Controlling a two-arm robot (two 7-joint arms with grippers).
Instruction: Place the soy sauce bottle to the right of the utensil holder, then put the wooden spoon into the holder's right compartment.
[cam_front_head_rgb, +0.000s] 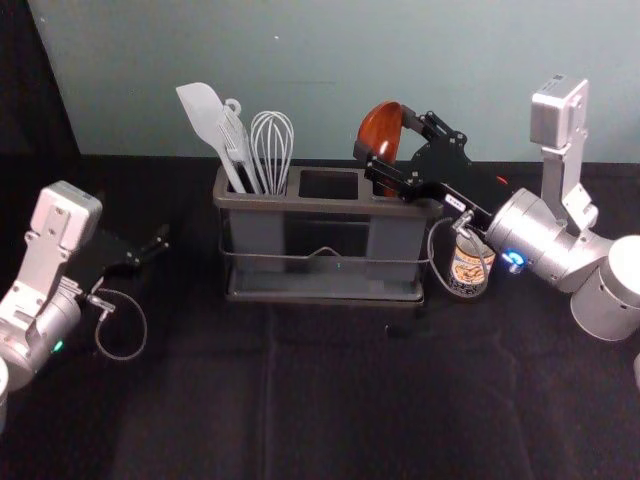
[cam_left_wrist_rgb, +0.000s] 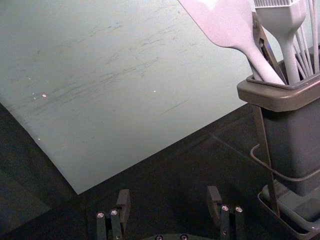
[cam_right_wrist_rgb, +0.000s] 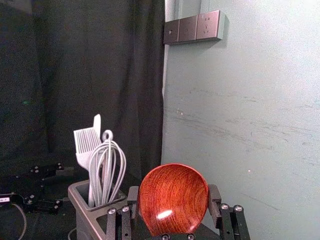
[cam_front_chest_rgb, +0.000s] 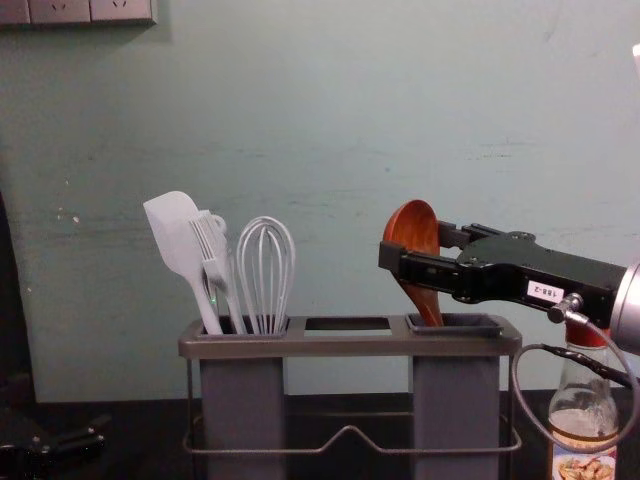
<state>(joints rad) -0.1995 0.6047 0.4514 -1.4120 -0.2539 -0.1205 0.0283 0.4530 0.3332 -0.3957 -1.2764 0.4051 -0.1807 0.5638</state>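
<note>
Reddish wooden spoon, clamped at its bowl by the right gripper, seemingly dips into the utensil holder's right compartment, soy sauce bottle just right of the holder, left gripper idle at left, fingers apart.

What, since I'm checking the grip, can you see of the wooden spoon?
The wooden spoon looks like glossy reddish-brown wood, with darker grain in its rounded bowl. It stands bowl up, leaning slightly left in the chest view, its handle reaching down into the right compartment of the holder; the lower end is hidden. The robot's right hand grips the bowl from both sides.
</note>
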